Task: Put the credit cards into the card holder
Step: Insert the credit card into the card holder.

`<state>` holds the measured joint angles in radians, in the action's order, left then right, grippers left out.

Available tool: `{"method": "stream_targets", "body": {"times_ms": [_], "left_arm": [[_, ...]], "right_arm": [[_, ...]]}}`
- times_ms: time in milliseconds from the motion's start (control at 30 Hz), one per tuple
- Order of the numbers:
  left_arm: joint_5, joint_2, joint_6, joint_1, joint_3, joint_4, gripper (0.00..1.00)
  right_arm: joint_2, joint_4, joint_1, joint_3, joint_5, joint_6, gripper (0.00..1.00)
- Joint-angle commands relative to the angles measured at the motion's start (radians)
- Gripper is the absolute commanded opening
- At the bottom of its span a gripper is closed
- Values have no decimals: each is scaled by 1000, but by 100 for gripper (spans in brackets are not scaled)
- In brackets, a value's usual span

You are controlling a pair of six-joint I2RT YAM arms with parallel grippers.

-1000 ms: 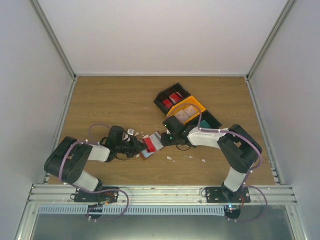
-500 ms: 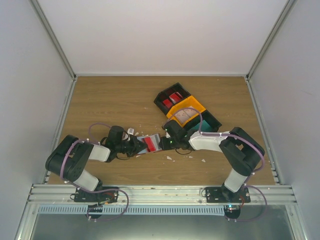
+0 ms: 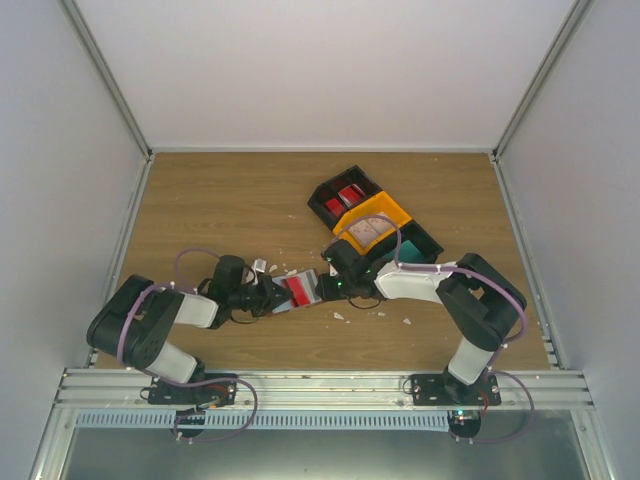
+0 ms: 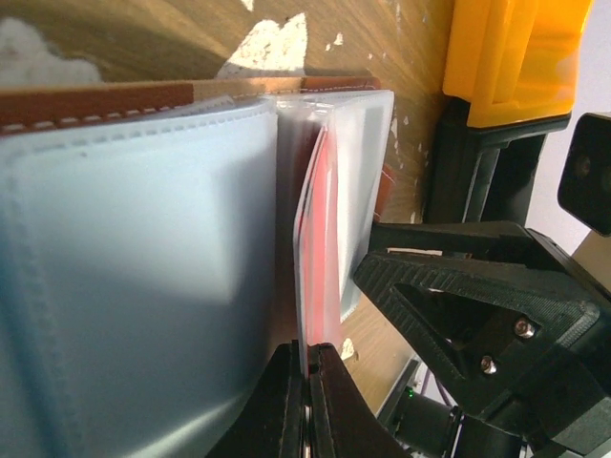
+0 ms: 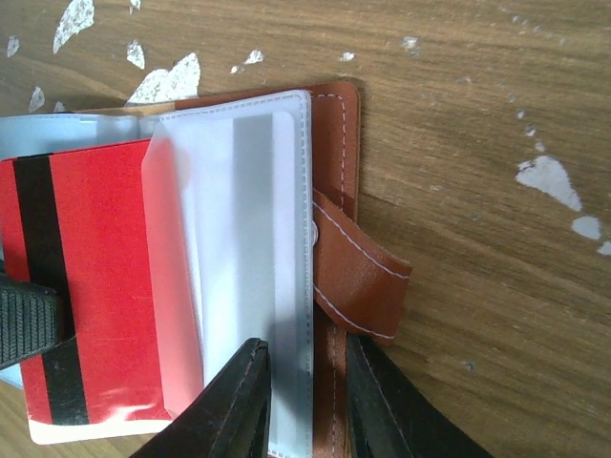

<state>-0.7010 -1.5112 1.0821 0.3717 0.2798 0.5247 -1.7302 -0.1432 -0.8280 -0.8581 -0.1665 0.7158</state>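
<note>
The card holder (image 5: 336, 134) lies open on the table, brown leather with a snap tab (image 5: 368, 277) and clear sleeves (image 5: 253, 219). My right gripper (image 5: 305, 405) is part open around its near edge, one finger on the sleeves and one on the leather. A red credit card (image 5: 100, 286) with a black stripe has one end showing pink through a sleeve. My left gripper (image 4: 307, 401) is shut on that card's (image 4: 323, 229) other end, seen edge-on. From above, the left gripper (image 3: 270, 296), red card (image 3: 297, 290) and right gripper (image 3: 328, 287) meet at the table's middle.
A three-compartment bin (image 3: 395, 212) stands behind the right arm, with red cards (image 3: 342, 196), whitish ones (image 3: 372, 230) and a teal one (image 3: 412, 246) in it. Small white scraps (image 3: 407, 322) lie around on the wood. The side walls rise close to both arms.
The right wrist has shifted level and its jaws have closed a little on the holder. Card and holder have swung to a flatter angle between the grippers.
</note>
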Motion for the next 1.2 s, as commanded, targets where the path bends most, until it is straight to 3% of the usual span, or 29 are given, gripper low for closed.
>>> {"method": "stream_targets", "body": {"times_ms": [0,433,867,1167], "left_arm": [[62,26,27,6,-38,-80,0],[178,116,17,7,-92,-56,0],[114,-48,-22,19,-133,152,0],[153,-36,-30,29,-141,113,0]], "right_arm": [[-89,-197,-37,55,-50,16,24],[-91,-157,-37,75,-42,-2,26],[-108,-83,-38,116,-106,9,25],[-102,-80,-39,116,-87,16,25]]}}
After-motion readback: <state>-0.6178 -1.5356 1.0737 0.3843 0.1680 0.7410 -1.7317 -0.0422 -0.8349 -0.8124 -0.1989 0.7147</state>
